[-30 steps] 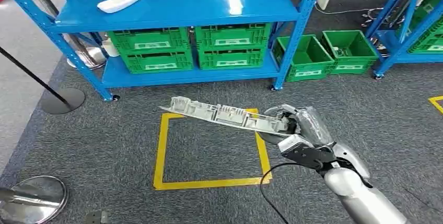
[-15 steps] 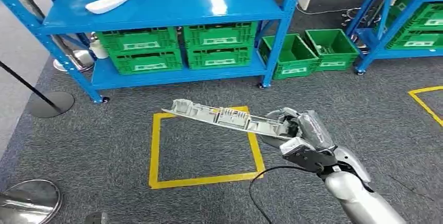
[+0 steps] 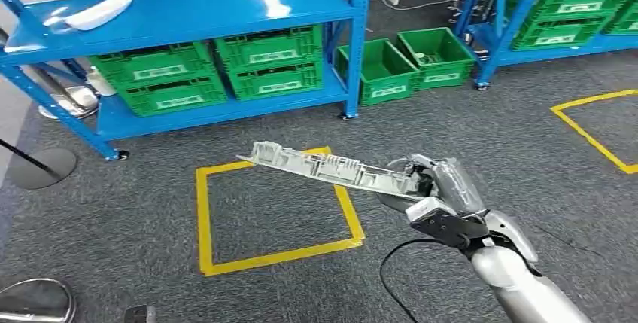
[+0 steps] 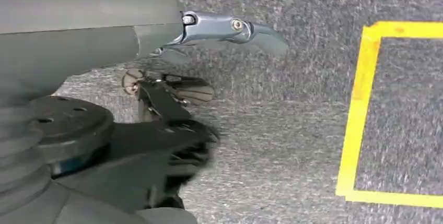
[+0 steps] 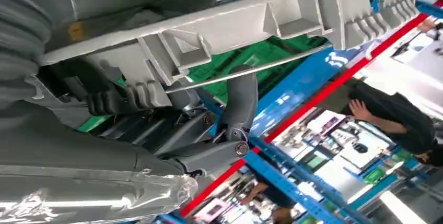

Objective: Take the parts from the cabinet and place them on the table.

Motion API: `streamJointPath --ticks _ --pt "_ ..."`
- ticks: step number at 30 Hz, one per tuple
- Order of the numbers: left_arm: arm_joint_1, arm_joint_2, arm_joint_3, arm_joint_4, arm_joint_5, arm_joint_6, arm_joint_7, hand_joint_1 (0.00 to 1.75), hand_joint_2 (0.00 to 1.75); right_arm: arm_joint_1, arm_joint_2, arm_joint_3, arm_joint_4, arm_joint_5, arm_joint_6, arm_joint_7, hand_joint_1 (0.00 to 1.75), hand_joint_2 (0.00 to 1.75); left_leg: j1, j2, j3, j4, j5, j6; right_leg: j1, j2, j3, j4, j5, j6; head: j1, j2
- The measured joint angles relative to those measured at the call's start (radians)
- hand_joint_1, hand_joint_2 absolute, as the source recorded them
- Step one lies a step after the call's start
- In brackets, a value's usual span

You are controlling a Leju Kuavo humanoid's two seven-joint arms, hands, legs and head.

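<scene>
The right hand (image 3: 435, 187) grasps 1 end of the long grey part (image 3: 331, 167), held level above the carpet; keep that grip firm while carrying. The left hand (image 4: 172, 85) hangs with its fingers' state unclear

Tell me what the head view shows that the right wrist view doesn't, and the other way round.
Head view alone: the whole grey part held out over the yellow floor square, the blue rack with a white part on top, and the carpet. Right wrist view alone: the part's ribbed underside up close and a person's hand beyond the shelving. Both: the right hand gripping the grey part at one end, blue shelving and green crates.
</scene>
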Motion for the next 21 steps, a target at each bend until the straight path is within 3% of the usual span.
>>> streamJointPath --ticks 1,2,5,6,7,8,10,11,12,13,14,15,16,17,19,21 --pt "0.0 0.0 0.0 0.0 0.0 0.0 0.0 0.0 1.75 0.0 0.0 0.0 0.0 0.0 0.0 0.0 1.75 1.75 0.001 -0.046 0.026 -0.054 0.001 0.008 0.002 0.007 -0.005 0.002 0.003 0.005 0.001 0.0" --pt "0.0 0.0 0.0 0.0 0.0 0.0 0.0 0.0 1.75 -0.002 0.0 -0.001 0.0 0.0 0.0 0.0 1.75 1.75 0.006 -0.041 0.03 -0.075 -0.004 0.004 0.002 0.015 -0.015 0.007 0.007 0.01 0.002 0.0" --pt "-0.002 0.0 0.0 0.0 0.0 0.0 0.0 0.0 1.75 0.002 0.0 -0.002 0.0 0.0 0.0 0.0 1.75 1.75 -0.001 -0.023 0.023 -0.071 0.005 0.018 -0.005 0.038 -0.024 -0.004 0.023 0.034 0.002 0.0" --pt "-0.002 0.0 0.0 0.0 0.0 0.0 0.0 0.0 1.75 0.003 0.0 -0.003 0.0 0.0 0.0 0.0 1.75 1.75 0.006 -0.01 0.023 -0.077 0.012 0.023 -0.006 0.024 -0.034 0.002 0.017 0.035 0.0 0.0" --pt "-0.002 0.0 0.0 0.0 0.0 0.0 0.0 0.0 1.75 0.001 0.0 -0.004 0.0 0.0 0.0 0.0 1.75 1.75 0.006 -0.004 0.023 -0.077 0.013 0.027 -0.003 -0.016 -0.045 0.032 -0.009 0.039 0.009 0.0" --pt "-0.001 0.0 0.0 0.0 0.0 0.0 0.0 0.0 1.75 0.0 0.0 -0.004 0.0 0.0 0.0 0.0 1.75 1.75 0.006 0.006 0.022 -0.077 0.013 0.03 -0.004 -0.042 -0.074 0.1 -0.053 0.046 0.013 0.0" --pt "0.002 0.0 0.0 0.0 0.0 0.0 0.0 0.0 1.75 0.003 0.002 -0.004 0.0 -0.002 0.0 -0.002 1.75 1.75 0.005 0.028 0.018 -0.077 0.015 0.033 -0.005 -0.058 -0.144 0.273 -0.132 0.056 0.014 0.0" --pt "0.003 0.0 0.0 0.0 0.0 0.0 0.0 0.0 1.75 0.003 0.002 -0.004 0.0 -0.002 0.0 -0.002 1.75 1.75 0.005 0.039 0.017 -0.077 0.016 0.032 -0.005 -0.059 -0.161 0.319 -0.145 0.059 0.014 0.0" --pt "0.004 0.0 0.0 0.0 0.0 0.0 0.0 0.0 1.75 0.003 0.002 -0.004 0.0 -0.001 -0.001 0.0 1.75 1.75 0.005 0.049 0.017 -0.076 0.016 0.032 -0.005 -0.06 -0.151 0.31 -0.134 0.06 0.015 0.0" --pt "0.002 0.0 -0.001 0.0 -0.02 -0.003 0.0 0.0 1.75 0.009 0.001 -0.006 -0.001 0.014 -0.015 0.016 1.75 1.75 0.005 0.06 0.018 -0.076 0.016 0.031 -0.005 -0.062 -0.119 0.262 -0.107 0.06 0.014 0.0" --pt "-0.003 0.002 -0.012 0.0 -0.057 -0.009 0.0 0.0 1.75 0.039 0.0 -0.019 -0.02 0.035 -0.055 0.035 1.75 1.75 0.006 0.065 0.019 -0.076 0.015 0.03 -0.005 -0.072 -0.063 0.171 -0.068 0.059 0.013 0.0" --pt "-0.011 0.002 -0.03 0.0 -0.088 -0.015 0.003 0.0 1.75 0.086 -0.001 -0.04 -0.048 0.042 -0.094 0.033 1.75 1.75 0.006 0.065 0.02 -0.075 0.013 0.027 -0.005 -0.097 0.0 0.067 -0.033 0.06 0.015 0.0" --pt "-0.018 0.005 -0.046 0.0 -0.099 -0.018 0.01 0.0 1.75 0.124 -0.008 -0.062 -0.069 0.04 -0.114 0.026 1.75 1.75 0.001 0.064 0.02 -0.072 0.011 0.019 0.001 -0.139 0.033 0.006 -0.046 0.06 0.017 0.0" --pt "-0.024 0.006 -0.058 0.001 -0.105 -0.018 0.012 0.0 1.75 0.149 -0.01 -0.08 -0.083 0.039 -0.122 0.02 1.75 1.75 -0.004 0.065 0.018 -0.066 0.009 0.013 0.0 -0.117 0.034 0.003 -0.036 0.042 0.018 0.0" --pt "-0.033 0.01 -0.069 0.002 -0.107 -0.017 0.018 0.0 1.75 0.189 -0.014 -0.105 -0.106 0.039 -0.129 0.016 1.75 1.75 -0.005 0.081 0.018 -0.068 0.011 0.008 0.002 -0.098 0.024 0.01 -0.035 0.029 0.016 0.0" --pt "-0.042 0.013 -0.084 0.002 -0.111 -0.018 0.019 0.0 1.75 0.217 -0.018 -0.127 -0.121 0.043 -0.129 0.015 1.75 1.75 -0.003 0.1 0.017 -0.068 0.002 -0.007 -0.003 -0.074 0.018 0.006 -0.027 0.012 0.017 0.0"
